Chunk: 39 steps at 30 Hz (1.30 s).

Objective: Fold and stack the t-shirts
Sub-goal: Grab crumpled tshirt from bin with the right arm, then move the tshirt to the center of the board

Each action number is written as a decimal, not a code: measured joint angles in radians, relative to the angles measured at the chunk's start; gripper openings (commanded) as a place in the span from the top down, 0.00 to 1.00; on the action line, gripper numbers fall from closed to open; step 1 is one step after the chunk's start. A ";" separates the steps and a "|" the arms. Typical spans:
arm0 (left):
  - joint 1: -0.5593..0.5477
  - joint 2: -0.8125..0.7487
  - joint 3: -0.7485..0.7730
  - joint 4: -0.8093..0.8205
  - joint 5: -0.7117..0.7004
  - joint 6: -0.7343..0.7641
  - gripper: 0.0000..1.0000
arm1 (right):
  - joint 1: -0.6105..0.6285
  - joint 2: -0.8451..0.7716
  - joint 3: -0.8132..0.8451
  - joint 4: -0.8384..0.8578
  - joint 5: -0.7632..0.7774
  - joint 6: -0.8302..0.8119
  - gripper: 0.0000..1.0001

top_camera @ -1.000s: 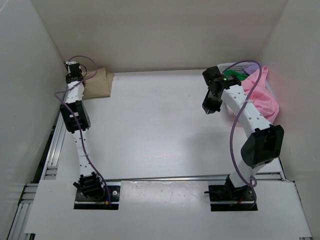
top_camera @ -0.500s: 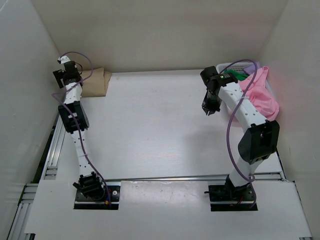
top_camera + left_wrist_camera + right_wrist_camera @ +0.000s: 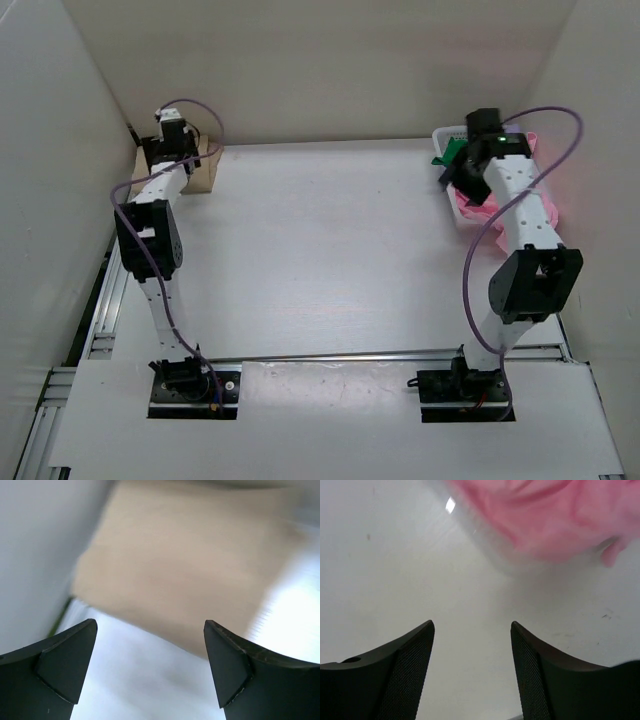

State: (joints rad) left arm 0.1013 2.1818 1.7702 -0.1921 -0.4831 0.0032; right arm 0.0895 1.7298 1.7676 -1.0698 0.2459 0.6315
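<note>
The tan t-shirt (image 3: 206, 172) lies folded in the far left corner of the table, and it fills the top of the left wrist view (image 3: 190, 570). My left gripper (image 3: 165, 152) (image 3: 150, 626) hovers just short of it, open and holding nothing. The pink t-shirt (image 3: 470, 206) (image 3: 545, 515) hangs over the white basket (image 3: 446, 133) at the far right, with a green t-shirt (image 3: 447, 156) inside the basket. Beside the basket's near-left side my right gripper (image 3: 455, 178) (image 3: 472, 625) is open, with only bare table between its fingers.
White walls enclose the table (image 3: 320, 250) on the left, back and right. The left wall stands close to the left gripper (image 3: 35, 555). Purple cables loop over both arms.
The left gripper opened and shifted right at the tan shirt. The right arm swung from the table's middle right to the basket, and its jaws opened.
</note>
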 measured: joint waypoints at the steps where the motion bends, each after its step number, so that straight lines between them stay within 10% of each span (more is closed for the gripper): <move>1: -0.022 -0.039 -0.010 -0.019 0.040 -0.001 0.01 | -0.042 0.003 0.019 0.015 0.000 -0.008 0.31; 12: -0.067 -0.232 0.087 -0.436 0.573 -0.002 0.01 | -0.233 0.487 0.409 0.119 -0.041 -0.090 0.32; 18: -0.073 -0.229 0.053 -0.623 0.592 -0.003 0.01 | -0.232 0.541 0.346 0.133 -0.037 -0.090 1.00; 20: -0.076 -0.237 0.031 -0.663 0.593 -0.003 0.01 | -0.233 0.532 0.341 0.142 -0.017 -0.090 1.00; 29: -0.084 -0.413 -0.120 -0.764 0.604 -0.003 0.01 | -0.234 0.314 0.274 0.165 0.060 -0.109 1.00; 39: -0.096 -0.688 -0.378 -0.784 0.596 -0.003 0.01 | -0.233 -0.317 0.272 0.303 -0.041 -0.127 1.00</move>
State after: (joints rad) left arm 0.0051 1.4940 1.3922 -0.9764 0.1127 0.0002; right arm -0.1436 1.4128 2.0392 -0.7673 0.2047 0.5041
